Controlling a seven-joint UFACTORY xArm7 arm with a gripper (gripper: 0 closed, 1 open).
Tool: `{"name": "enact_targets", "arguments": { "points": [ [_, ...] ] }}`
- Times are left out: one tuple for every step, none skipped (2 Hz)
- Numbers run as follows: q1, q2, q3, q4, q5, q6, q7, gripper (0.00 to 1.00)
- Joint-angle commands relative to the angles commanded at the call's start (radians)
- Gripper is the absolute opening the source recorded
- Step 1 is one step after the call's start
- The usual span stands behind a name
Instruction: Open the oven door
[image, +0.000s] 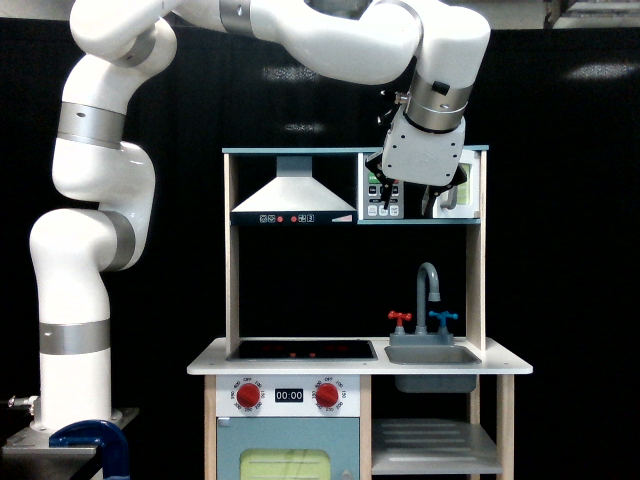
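Observation:
The oven door (462, 180) is the small white-framed microwave door at the top right of the toy kitchen. Only its right part and a strip of its yellow-green window show. My gripper (409, 199) hangs in front of the microwave, covering the door's left side and part of the control panel (374, 186). Its dark fingers (387, 191) point down and stand apart, so it looks open with nothing seen between them. The grey bar handle shows just right of the gripper's right finger. Whether the door is ajar cannot be told from this view.
A grey range hood (291, 195) sits left of the microwave. Below are the hob (300, 349), the sink (432, 354) with its faucet (428, 285), red knobs (248, 394) and the larger blue-grey door (288, 460). A blue clamp (92, 440) stands by the arm's base.

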Motion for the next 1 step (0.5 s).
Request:
{"name": "enact_targets", "arguments": {
  "points": [
    [-0.008,-0.005,-0.003,-0.01,-0.003,0.003,-0.012,1.0]
  ]
}}
